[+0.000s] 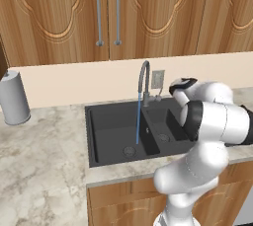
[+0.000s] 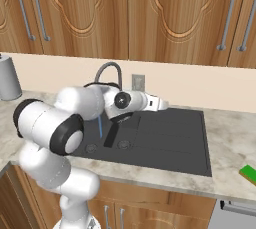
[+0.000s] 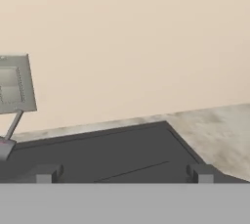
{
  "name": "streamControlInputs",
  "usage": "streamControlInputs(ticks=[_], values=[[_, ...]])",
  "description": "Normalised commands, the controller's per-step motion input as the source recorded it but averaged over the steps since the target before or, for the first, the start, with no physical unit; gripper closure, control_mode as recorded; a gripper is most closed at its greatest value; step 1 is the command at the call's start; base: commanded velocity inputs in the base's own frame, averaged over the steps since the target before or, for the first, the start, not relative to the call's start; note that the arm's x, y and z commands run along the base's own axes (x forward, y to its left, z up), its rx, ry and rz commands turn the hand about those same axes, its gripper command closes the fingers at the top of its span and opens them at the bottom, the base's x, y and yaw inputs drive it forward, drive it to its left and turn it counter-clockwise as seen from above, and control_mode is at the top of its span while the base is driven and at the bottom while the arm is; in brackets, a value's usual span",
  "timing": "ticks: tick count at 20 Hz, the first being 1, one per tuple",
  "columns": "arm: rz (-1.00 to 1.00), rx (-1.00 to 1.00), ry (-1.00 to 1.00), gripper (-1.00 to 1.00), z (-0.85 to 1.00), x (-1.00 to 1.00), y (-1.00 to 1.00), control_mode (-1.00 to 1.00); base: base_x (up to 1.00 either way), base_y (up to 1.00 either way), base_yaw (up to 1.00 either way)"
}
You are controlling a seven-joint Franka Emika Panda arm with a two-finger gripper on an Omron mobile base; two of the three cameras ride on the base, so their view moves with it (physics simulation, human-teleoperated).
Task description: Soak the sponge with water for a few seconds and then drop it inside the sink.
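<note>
On the far left of the marble counter (image 1: 44, 166) stands a grey cylindrical canister (image 1: 14, 97), close to the cream backsplash and well apart from the sink (image 1: 99, 136). Moving right, the dark grey sink is set into the counter, its large deep basin on the left side and a smaller basin beside it, each with a round drain. From the curved grey faucet (image 1: 144, 79) at the sink's back edge, the water (image 1: 138, 121) falls as a thin light-blue stream straight into the large basin near its drain. Just right of the faucet, a grey outlet plate (image 1: 158, 78) sits on the wall (it appears at the left edge of the hand view too). Further right, the white arm reaches over the sink's drainboard side, and the gripper (image 3: 122, 173) hangs above the dark surface, aimed toward the backsplash; its 2 finger tips stand wide apart with nothing between them. Far to the right, the sponge (image 2: 248, 173) lies flat on the counter near its front edge, green face up, well apart from the sink and the gripper.
</note>
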Motion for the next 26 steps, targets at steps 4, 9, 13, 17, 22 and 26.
streamControlInputs(ticks=[4, 9, 13, 17, 22, 26], values=[[0.00, 0.00, 0.00, -1.00, 0.74, -0.24, -0.10, -1.00, 0.00, 0.00, 0.00], [0.00, 0.05, -0.02, -1.00, 0.59, -0.22, -0.08, -1.00, 0.00, 0.00, 0.00], [0.01, 0.13, -0.02, -1.00, 0.35, -0.04, 0.00, -1.00, 0.00, 0.00, 0.00], [0.01, 0.02, 0.07, -1.00, 0.69, -0.18, -0.02, -1.00, 0.00, 0.00, 0.00], [0.04, 0.01, 0.07, -1.00, 0.61, -0.41, -0.28, -1.00, 0.00, 0.00, 0.00], [0.04, 0.01, 0.04, -1.00, 0.17, -0.52, -0.37, -1.00, 0.00, 0.00, 0.00]])
